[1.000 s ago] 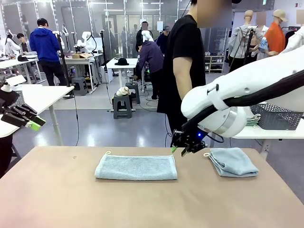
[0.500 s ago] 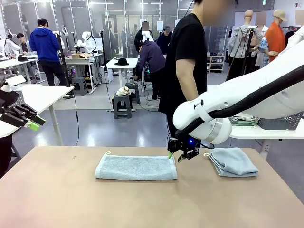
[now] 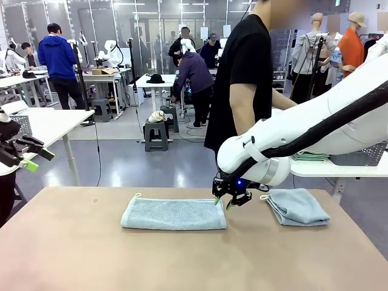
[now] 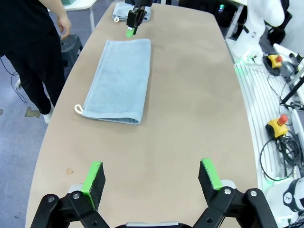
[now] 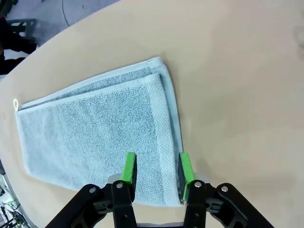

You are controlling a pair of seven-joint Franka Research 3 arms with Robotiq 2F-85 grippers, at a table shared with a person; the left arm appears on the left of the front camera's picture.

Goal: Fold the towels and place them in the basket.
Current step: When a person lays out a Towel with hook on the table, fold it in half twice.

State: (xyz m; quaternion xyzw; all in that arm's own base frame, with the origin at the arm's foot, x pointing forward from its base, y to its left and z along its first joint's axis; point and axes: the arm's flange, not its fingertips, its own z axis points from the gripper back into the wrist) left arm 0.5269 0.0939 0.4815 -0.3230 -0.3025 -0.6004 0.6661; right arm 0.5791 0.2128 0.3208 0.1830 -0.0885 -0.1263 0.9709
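From the front camera I see my right gripper (image 3: 222,203) low at the right end of a light blue-grey terry towel (image 3: 173,213) folded into a long strip across the middle of the tan wooden table (image 3: 91,254). A white loop sticks out at its far left corner. A second blue-grey towel (image 3: 297,206), folded into a smaller bundle, lies further right, near the far edge, apart from the first. A person in a black T-shirt (image 3: 245,79) stands at the far side. A dark grey perforated basket (image 3: 357,153) sits on a white side table to the far right, beside a stack of green cloths (image 3: 310,156).

The right wrist camera gives me what the front cannot: the green-padded fingers (image 5: 129,167) stand partly apart, straddling the short hemmed edge of the long towel (image 5: 95,133). The layered fold edges show clearly here. I cannot tell whether the pads touch the cloth.

My left gripper (image 3: 27,156) hangs off the table's left side in the front view, lifted well away from the towels. Its own wrist camera shows the jaws spread wide with nothing between them, above bare tabletop (image 4: 190,118). From there the long towel (image 4: 119,80) runs away lengthwise, the right gripper (image 4: 131,31) at its far end, the person's hand (image 4: 62,26) to the left.
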